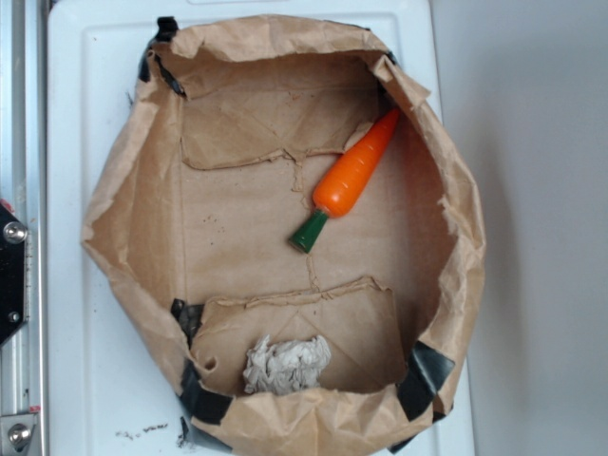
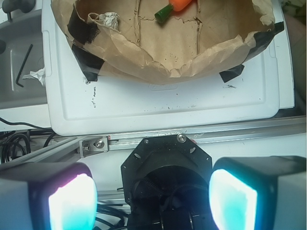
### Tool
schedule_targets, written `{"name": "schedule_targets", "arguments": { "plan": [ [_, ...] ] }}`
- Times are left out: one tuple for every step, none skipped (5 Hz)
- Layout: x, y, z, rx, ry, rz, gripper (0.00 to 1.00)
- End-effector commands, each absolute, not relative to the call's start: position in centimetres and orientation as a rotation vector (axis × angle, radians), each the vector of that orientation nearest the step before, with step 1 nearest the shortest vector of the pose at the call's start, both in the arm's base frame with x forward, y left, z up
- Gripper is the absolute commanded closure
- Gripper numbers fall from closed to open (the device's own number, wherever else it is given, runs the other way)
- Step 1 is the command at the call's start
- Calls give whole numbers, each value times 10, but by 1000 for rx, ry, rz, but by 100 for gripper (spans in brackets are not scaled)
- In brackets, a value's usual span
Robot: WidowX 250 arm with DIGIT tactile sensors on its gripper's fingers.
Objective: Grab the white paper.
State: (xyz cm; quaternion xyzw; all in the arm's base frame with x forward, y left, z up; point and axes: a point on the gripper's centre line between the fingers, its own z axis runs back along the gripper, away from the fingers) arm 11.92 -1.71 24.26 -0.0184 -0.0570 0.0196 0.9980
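Wrist view shows the gripper [image 2: 152, 199] with jaws released, wide apart and empty, well short of the crumpled off-white paper ball [image 2: 111, 19]. That ball lies inside the open brown paper bag [image 1: 133, 218], against the bag's wall, on a folded flap. The approach step has hardly begun, I judge; next the jaws must travel over the bag's rim and descend. An orange toy carrot with green stem [image 1: 350, 180] lies well apart, so only the bag's wall crowds the grasp.
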Motion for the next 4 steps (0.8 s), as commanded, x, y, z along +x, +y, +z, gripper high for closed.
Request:
{"name": "schedule_targets", "arguments": {
  "plan": [
    [119,-17,243,-37,-114,39,0],
    [154,-31,244,-80,-100,92,0],
    [193,-38,231,-87,-145,77,0],
    [227,-36,215,-133,-195,1,0]
  ]
}}
